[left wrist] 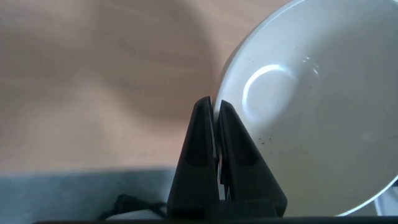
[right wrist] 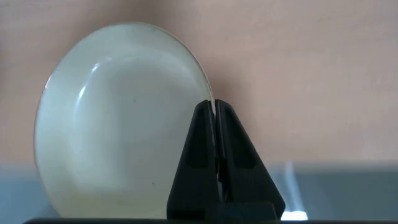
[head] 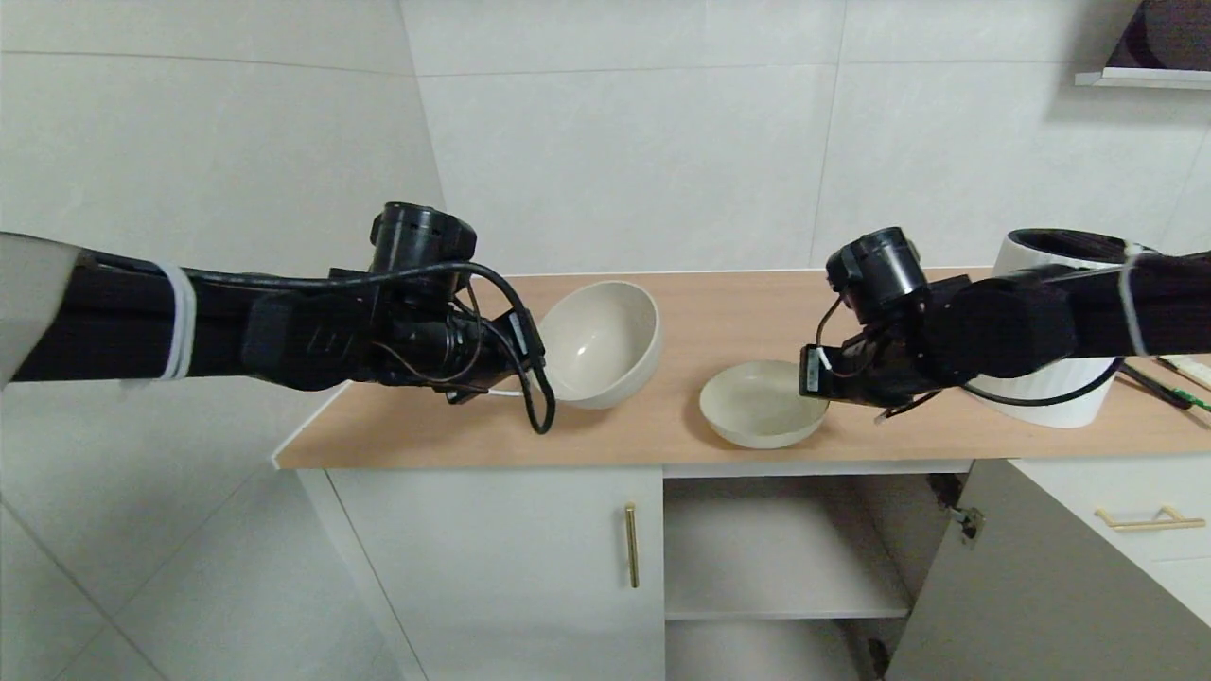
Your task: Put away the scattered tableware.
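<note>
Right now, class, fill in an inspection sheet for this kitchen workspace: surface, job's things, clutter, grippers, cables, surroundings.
Surface: wooden counter, run against the wall.
Job's things: deep bowl, tilted on its side; shallow dish beside it, apart.
Clutter: white tub at the right end; thin sticks past it.
Grippers: left gripper shut on the bowl's rim; right gripper shut on the dish's rim.
Cables: black cable along the left arm, looping down by the bowl.
Surroundings: tiled wall; cabinet below, right door open, shelf inside.

No writing, label or number is legible anywhere.
</note>
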You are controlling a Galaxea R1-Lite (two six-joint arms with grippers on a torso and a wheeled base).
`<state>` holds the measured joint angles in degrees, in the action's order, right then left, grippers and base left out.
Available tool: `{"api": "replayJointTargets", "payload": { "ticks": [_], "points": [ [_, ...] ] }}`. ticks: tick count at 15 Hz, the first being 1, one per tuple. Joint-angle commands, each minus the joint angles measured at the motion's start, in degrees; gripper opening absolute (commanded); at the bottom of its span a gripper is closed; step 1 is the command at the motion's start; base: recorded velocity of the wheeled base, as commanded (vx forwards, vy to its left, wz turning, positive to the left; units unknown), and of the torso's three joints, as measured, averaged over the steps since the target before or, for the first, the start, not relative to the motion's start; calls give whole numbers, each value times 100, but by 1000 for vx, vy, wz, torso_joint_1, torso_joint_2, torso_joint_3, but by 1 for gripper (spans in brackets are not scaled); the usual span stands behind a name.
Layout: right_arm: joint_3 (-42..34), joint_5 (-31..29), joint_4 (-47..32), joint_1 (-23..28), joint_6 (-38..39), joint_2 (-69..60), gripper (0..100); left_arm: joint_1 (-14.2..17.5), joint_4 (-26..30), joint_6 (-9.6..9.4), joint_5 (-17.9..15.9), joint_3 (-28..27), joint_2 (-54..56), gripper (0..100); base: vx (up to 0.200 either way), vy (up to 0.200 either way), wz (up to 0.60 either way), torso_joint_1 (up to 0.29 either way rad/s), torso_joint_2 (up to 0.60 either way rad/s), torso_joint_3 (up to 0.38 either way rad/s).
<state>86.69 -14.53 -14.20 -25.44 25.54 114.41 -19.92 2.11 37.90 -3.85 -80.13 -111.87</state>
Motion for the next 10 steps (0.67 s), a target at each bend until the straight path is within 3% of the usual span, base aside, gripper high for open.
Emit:
{"api": "replayJointTargets", "payload": {
  "ticks": [1,3,4,7,10],
  "points": [
    [-539,697,-276,13,65,-1114,0,32,0,-178,-54,674,825,0,0,0,0,0,0,0],
    [-952,829,-285,31,39,-1465,0,32,-9,-406,-344,1157,1229,0,0,0,0,0,0,0],
    [-1330,855,-267,31,-163,-1773,0,23,0,-573,-731,1579,1572,0,0,0,0,0,0,0],
    [-1936,1181,-250,31,-198,-2239,0,6,-9,-635,-889,2010,1897,0,0,0,0,0,0,0],
    [-2481,1374,-241,118,-225,-2318,0,-3,-9,-635,-889,2045,1862,0,0,0,0,0,0,0]
  ]
}}
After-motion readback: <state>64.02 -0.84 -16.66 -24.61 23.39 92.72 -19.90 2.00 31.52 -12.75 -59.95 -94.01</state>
